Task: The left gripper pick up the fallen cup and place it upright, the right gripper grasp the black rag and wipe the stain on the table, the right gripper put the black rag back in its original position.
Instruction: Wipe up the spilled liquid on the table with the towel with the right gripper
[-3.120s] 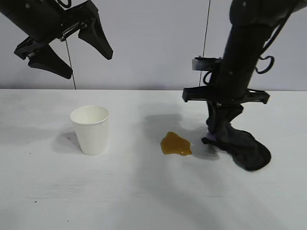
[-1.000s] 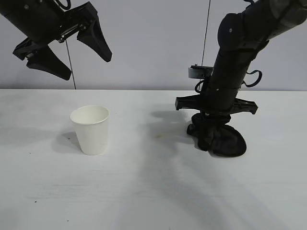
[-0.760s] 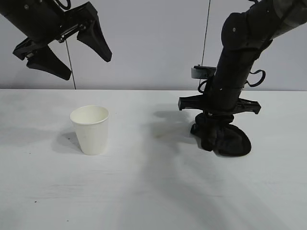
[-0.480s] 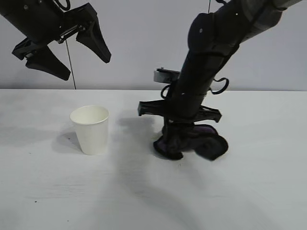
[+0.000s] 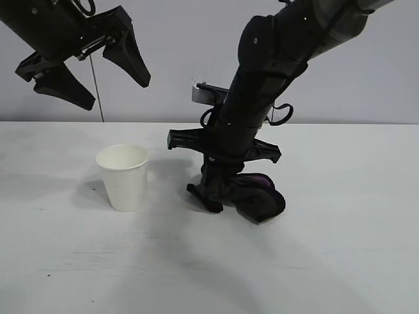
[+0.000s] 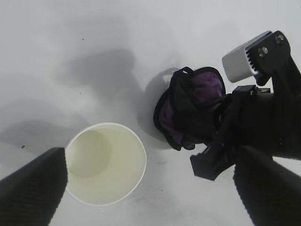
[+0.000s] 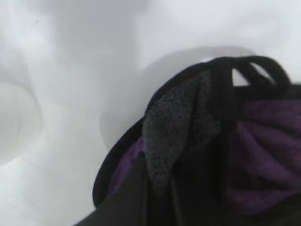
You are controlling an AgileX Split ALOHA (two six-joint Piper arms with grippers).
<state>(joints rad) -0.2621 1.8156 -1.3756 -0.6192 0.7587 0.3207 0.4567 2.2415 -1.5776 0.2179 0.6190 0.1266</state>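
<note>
The white cup [image 5: 124, 176] stands upright on the table [image 5: 78, 261], left of centre, and its open mouth shows in the left wrist view [image 6: 105, 163]. High above it hangs my left gripper [image 5: 121, 93] [image 6: 150, 202], open and empty. My right gripper [image 5: 216, 193] [image 7: 160, 202] points down at the table's middle, shut on the black rag [image 5: 258, 198] [image 6: 188, 110] [image 7: 188, 136], which is pressed onto the surface with its purple side showing. The rag lies a short way right of the cup, not touching it. The stain is hidden or gone from view.
A grey wall runs behind the table, with a thin cable [image 5: 97, 91] hanging down at the left. Bare white tabletop stretches along the front and to the right [image 5: 353, 229] of the rag.
The right arm has dragged the rag leftward across the table toward the cup. The amber puddle seen earlier no longer shows. The left arm and the cup have not moved.
</note>
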